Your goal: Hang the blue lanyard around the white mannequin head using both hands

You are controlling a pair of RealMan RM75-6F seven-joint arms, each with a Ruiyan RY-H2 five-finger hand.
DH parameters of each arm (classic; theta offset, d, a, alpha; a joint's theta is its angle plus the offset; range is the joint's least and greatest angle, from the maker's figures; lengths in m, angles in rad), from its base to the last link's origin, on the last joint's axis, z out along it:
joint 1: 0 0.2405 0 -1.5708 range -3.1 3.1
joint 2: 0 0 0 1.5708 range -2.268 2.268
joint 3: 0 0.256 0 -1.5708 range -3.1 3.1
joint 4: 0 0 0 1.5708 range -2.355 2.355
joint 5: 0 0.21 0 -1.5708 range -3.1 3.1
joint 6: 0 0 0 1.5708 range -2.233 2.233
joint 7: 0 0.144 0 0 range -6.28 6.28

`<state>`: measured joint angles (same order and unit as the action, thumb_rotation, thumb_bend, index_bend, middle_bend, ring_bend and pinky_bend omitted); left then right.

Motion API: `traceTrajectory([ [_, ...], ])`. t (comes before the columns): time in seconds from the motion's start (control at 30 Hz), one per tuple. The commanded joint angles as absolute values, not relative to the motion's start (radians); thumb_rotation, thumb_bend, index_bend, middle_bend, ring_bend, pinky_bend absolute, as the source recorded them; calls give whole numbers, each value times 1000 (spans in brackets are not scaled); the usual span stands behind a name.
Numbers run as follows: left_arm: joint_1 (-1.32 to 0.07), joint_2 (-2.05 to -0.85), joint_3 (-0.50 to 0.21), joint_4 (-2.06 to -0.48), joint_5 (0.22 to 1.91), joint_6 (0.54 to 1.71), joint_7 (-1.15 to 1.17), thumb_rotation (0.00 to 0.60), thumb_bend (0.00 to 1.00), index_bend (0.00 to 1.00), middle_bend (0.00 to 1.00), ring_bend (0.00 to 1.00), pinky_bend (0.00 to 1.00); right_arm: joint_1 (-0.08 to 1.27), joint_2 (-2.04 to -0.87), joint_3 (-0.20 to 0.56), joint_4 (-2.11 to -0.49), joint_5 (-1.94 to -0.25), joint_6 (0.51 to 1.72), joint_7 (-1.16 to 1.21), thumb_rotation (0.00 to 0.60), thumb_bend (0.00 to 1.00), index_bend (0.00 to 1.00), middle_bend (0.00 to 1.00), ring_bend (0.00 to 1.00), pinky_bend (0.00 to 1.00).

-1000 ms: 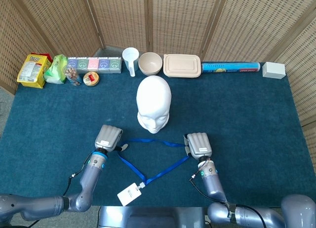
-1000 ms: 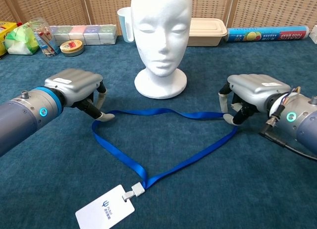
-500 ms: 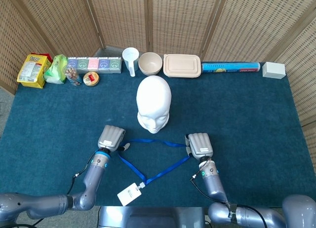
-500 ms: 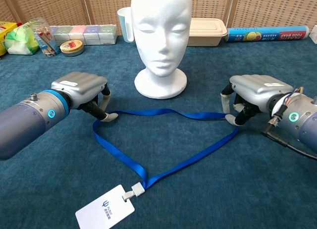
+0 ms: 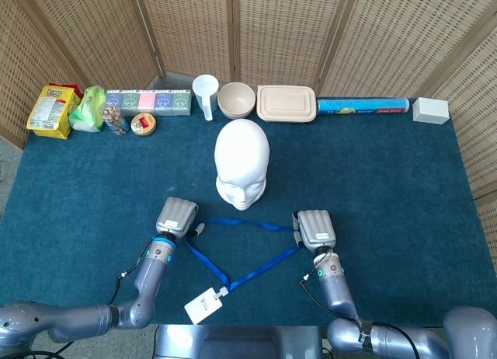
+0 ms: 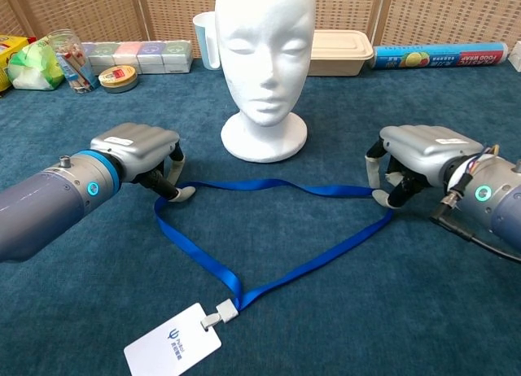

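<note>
Down on the blue cloth (image 6: 342, 327), the left hand (image 6: 140, 145) has its curled fingertips (image 6: 181, 194) pinching one corner of the blue lanyard (image 6: 273, 274), and the right hand (image 6: 419, 148) pinches the opposite corner. The strap lies flat as a loop between them, its white badge (image 6: 172, 340) nearest the robot. The white head (image 6: 264, 54) stands upright just beyond the loop.

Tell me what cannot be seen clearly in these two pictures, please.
- Whether each robot hand grips the blue lanyard: in the head view the left robot hand and right robot hand cover their own fingertips from above.
- Back of the white mannequin head: its top is cut off in the chest view.
- Print on the badge: too small.
</note>
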<state>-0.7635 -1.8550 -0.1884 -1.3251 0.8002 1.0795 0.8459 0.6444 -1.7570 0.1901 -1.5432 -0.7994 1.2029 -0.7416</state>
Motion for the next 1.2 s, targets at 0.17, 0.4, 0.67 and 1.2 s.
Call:
traceTrajectory([
  [0.17, -766, -1864, -193, -1314, 783, 1077, 837, 408, 378, 690, 1000, 1000, 1000, 644, -1756, 191, -1542, -796, 1204, -741, 600, 478, 592, 927, 1000, 1000],
  [0.4, -769, -1871, -190, -1300, 774, 1074, 837, 459, 395, 722, 1000, 1000, 1000, 643, -1756, 193, -1542, -793, 1205, -739, 600, 479, 593, 928, 1000, 1000],
  [0.67, -770, -1877, -182, -1289, 780, 1076, 831, 487, 407, 759, 1000, 1000, 1000, 641, -1749, 197, -1555, -803, 1217, -734, 600, 478, 596, 929, 1000, 1000],
  [1.2, -754, -1867, -177, -1293, 829, 1103, 792, 522, 419, 788, 1000, 1000, 1000, 633, -1730, 201, -1601, -825, 1236, -717, 600, 480, 603, 934, 1000, 1000],
])
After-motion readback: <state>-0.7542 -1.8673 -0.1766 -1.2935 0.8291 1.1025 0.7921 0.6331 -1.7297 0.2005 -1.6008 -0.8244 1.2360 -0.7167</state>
